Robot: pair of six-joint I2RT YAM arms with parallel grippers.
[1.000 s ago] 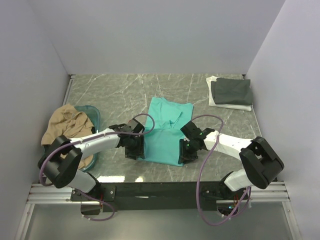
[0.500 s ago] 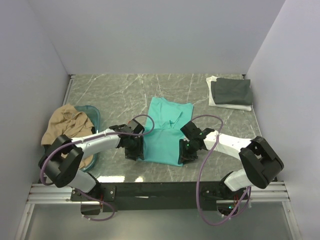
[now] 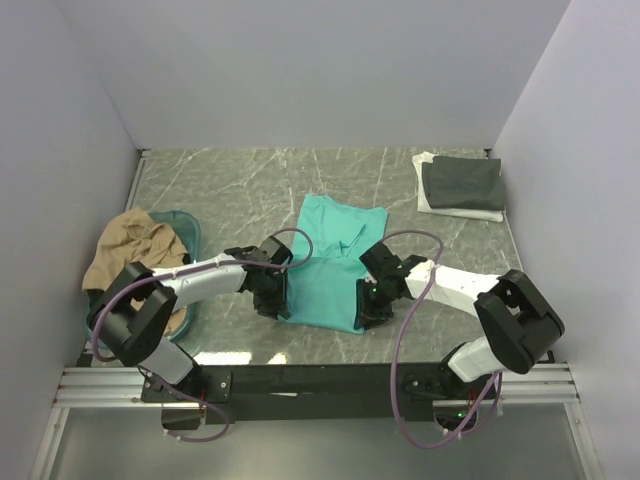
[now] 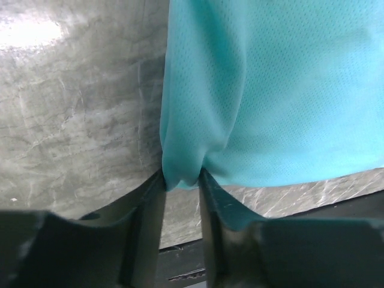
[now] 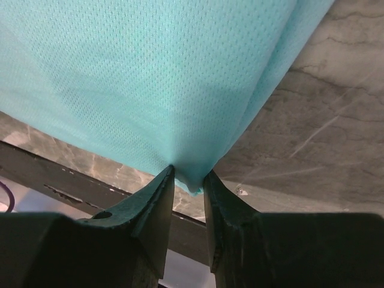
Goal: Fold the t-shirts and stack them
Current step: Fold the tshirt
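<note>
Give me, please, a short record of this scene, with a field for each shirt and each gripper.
teal t-shirt: lying at the centre of the table
left gripper: shut on the teal t-shirt's near left corner
right gripper: shut on its near right corner
tan t-shirt: crumpled, over the basket, left side
dark grey t-shirt: folded, far right corner, on top of the white t-shirt
stack so far: two shirts

**Table, basket, walls**

A grey-green marbled table (image 3: 250, 190) sits inside 3 plain pale walls (image 3: 300, 80). At its left edge stands 1 teal basket (image 3: 190, 226), seemingly translucent plastic, only part of its rim showing. A metal rail (image 3: 110, 385) runs along the near edge.
</note>
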